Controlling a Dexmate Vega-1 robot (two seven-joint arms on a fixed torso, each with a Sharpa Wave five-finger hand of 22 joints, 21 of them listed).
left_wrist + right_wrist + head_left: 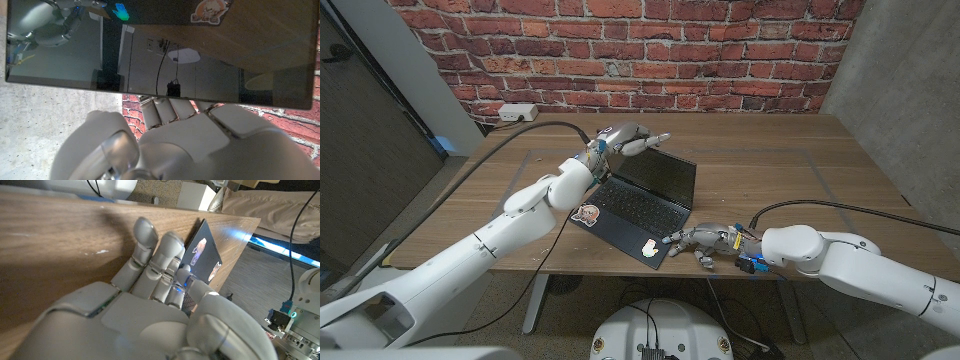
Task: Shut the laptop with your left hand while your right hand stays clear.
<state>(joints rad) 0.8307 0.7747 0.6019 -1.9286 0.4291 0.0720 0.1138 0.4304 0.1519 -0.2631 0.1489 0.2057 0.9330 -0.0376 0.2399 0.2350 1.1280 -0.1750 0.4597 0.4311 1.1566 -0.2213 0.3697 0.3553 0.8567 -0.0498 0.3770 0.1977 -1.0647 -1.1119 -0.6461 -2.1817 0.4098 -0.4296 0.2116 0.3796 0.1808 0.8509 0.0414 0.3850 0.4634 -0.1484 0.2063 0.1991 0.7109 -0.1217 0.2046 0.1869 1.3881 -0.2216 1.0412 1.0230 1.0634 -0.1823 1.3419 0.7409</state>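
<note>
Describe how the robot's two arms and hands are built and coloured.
Both arms are glossy white rounded shells with grey seams. Each ends in a silver-grey hand: the left hand, the right hand, with segmented fingers. A black cable runs along the left arm, another to the right wrist, where blue fittings show.

- An office or lab-like workroom.
- A bare red brick wall stands behind the long wooden desk.
- A white power strip lies at the desk's far edge.
</note>
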